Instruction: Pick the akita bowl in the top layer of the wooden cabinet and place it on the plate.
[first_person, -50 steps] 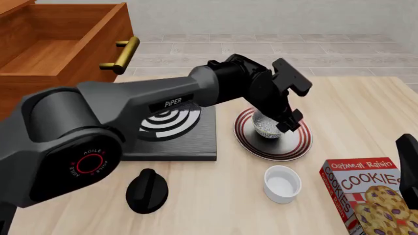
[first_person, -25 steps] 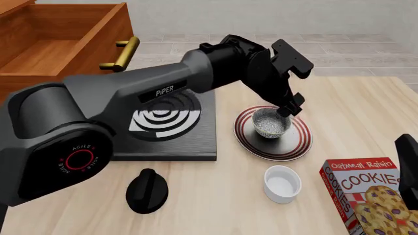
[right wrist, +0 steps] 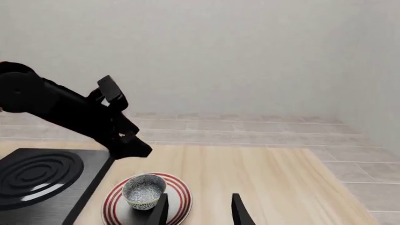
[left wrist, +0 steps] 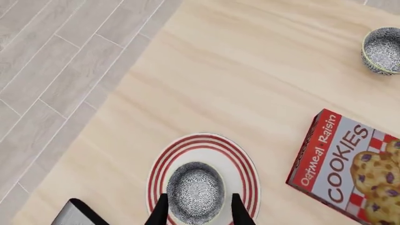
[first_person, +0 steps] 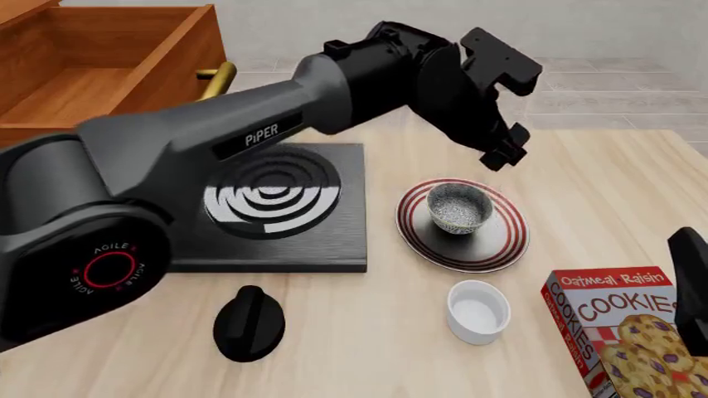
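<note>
The akita bowl stands upright on the red-ringed plate, with nothing holding it. My left gripper hangs open and empty above the plate's far right side. In the left wrist view the bowl shows below, between the spread fingers, on the plate. The wooden cabinet's top layer is pulled open at the back left, brass handle facing out. My right gripper is open and empty at the near right, looking at the bowl and plate.
A black stove lies left of the plate, with a black knob in front of it. A white cup and a cookies box sit nearer me. Another small patterned bowl shows in the left wrist view beyond the box.
My left gripper opened, let go of the bowl on the plate, and rose up and back from it. The bowl stays on the plate. The right arm has not moved.
</note>
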`<state>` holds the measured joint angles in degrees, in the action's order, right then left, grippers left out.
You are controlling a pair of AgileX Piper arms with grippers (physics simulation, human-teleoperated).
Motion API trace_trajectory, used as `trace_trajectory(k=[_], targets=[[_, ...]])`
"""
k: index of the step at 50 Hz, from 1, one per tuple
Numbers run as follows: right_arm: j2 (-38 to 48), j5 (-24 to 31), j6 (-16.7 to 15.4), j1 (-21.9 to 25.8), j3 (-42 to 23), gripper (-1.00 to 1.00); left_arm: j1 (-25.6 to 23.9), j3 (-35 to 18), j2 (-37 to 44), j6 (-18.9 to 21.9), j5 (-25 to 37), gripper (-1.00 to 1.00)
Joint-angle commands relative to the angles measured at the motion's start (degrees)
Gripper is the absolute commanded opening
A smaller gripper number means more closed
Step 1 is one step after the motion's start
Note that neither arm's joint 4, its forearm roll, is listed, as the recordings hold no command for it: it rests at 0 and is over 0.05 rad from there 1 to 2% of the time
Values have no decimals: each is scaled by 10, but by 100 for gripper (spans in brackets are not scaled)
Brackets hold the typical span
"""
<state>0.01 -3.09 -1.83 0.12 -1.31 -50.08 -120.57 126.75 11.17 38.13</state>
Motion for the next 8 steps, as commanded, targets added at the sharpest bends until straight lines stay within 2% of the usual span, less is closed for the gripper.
trace_trajectory(k=[1,8], targets=[[0,0,0,0,0,100,-5,-22,-11,-34,8,100],[0,0,-1,1,1,100,-8,-11,-22,-49,-1,100]])
